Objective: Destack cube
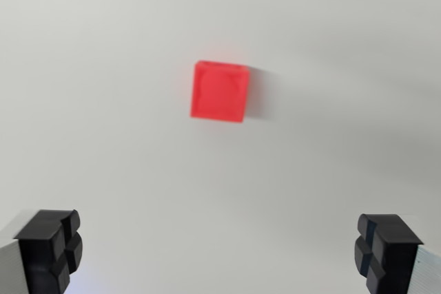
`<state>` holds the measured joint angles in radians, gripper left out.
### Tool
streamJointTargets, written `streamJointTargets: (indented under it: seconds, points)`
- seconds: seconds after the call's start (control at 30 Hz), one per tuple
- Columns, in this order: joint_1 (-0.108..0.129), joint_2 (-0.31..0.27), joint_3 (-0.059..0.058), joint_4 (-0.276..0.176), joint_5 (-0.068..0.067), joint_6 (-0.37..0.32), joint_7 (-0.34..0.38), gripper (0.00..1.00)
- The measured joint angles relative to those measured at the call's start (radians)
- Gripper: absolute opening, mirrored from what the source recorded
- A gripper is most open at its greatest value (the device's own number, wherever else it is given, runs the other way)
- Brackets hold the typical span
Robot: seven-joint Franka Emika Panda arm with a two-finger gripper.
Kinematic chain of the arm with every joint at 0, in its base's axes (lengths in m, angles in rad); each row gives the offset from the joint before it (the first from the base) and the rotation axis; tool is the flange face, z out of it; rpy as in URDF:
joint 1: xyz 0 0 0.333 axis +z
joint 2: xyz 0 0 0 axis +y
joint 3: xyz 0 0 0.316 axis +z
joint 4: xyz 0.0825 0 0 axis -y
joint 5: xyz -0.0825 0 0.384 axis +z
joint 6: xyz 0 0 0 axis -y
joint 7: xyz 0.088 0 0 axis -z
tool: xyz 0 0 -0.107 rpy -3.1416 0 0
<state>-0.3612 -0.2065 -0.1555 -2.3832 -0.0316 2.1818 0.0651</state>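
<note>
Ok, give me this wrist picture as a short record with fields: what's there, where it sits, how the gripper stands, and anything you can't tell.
object: red cube, one visible
position: upper middle of the wrist view, resting on a plain white surface
stack: only red faces show; whether another cube lies beneath cannot be told
gripper: open, holding nothing
fingers: black pads, one at the wrist view's lower left, the other at its lower right
contact: gripper apart from the cube
image: slightly blurred

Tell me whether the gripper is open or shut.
Open. The gripper has its two black fingertips far apart at the wrist view's lower corners, nothing between them; the red cube lies beyond.
</note>
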Motion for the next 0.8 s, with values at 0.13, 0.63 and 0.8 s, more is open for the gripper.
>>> streamJointTargets:
  seconds: [0.13,0.63,0.8]
  points:
    - [0.0,-0.007,0.001,0.008,-0.001,-0.016,0.001,1.0]
    - [0.0,-0.013,0.001,0.02,-0.001,-0.036,0.002,1.0]
    - [0.0,-0.013,0.001,0.02,-0.001,-0.036,0.002,1.0]
